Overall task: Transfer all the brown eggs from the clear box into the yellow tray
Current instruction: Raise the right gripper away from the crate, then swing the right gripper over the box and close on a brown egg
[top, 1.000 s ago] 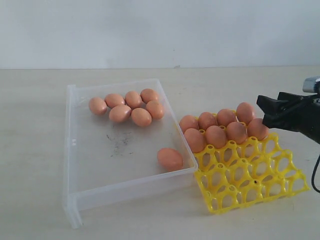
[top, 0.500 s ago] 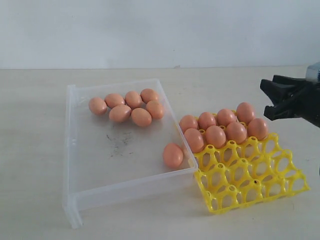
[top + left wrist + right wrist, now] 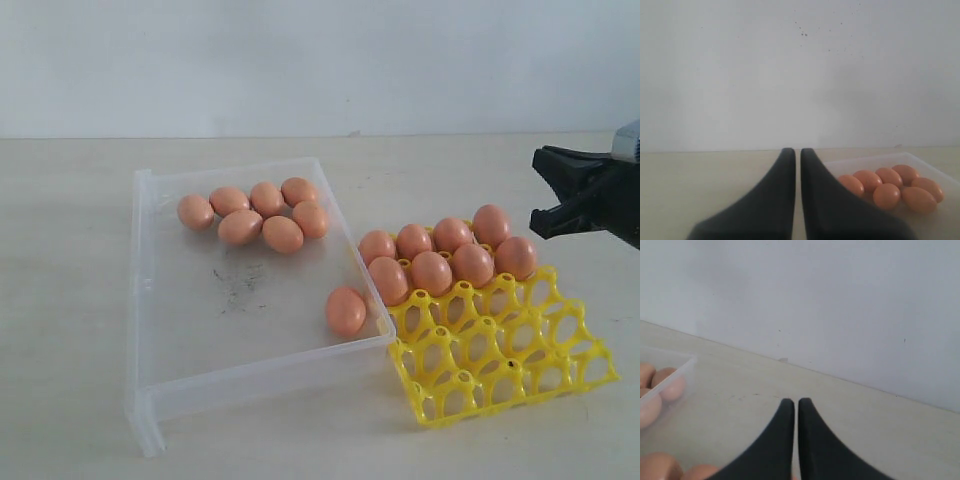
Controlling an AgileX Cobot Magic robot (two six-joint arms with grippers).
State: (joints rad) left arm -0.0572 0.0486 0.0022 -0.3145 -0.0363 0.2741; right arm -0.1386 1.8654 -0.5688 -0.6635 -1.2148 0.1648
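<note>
Right gripper (image 3: 796, 401): jaws pressed together, empty (well apart from brown eggs (image 3: 432, 272) in yellow tray (image 3: 500, 372)).
Left gripper (image 3: 797, 150): likewise closed, empty.

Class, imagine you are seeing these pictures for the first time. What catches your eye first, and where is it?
The bright yellow tray at the near right stands out, with eight brown eggs filling its two far rows. To its left lies the clear box. It holds a cluster of seven eggs at its far end and one lone egg near the corner beside the tray.
</note>
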